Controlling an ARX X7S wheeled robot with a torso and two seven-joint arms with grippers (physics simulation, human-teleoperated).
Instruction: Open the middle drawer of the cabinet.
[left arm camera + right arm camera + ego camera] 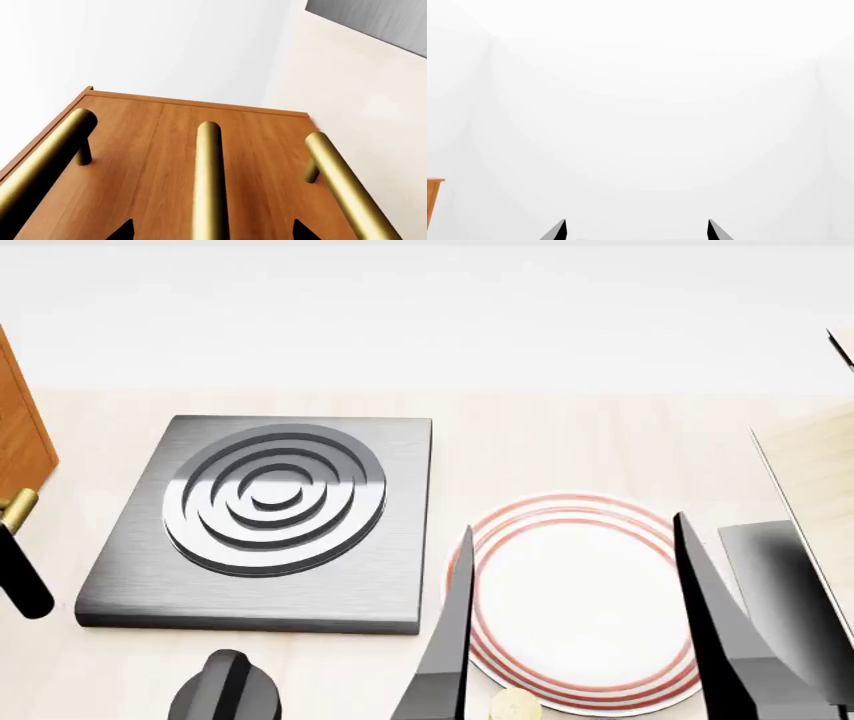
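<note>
Approaching grasp: left gripper (210,231) spread wide, holding nothing, straddling the middle drawer (167,165) handle (209,175) on the cabinet (20,445) at the counter's left; next close on the bar and pull; right gripper (635,231) open, idle.

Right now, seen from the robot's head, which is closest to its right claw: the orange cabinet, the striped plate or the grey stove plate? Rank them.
1. The plate, showing between the open fingers of the right claw.
2. The stove plate, to the left.
3. The cabinet, at the far left edge.
</note>
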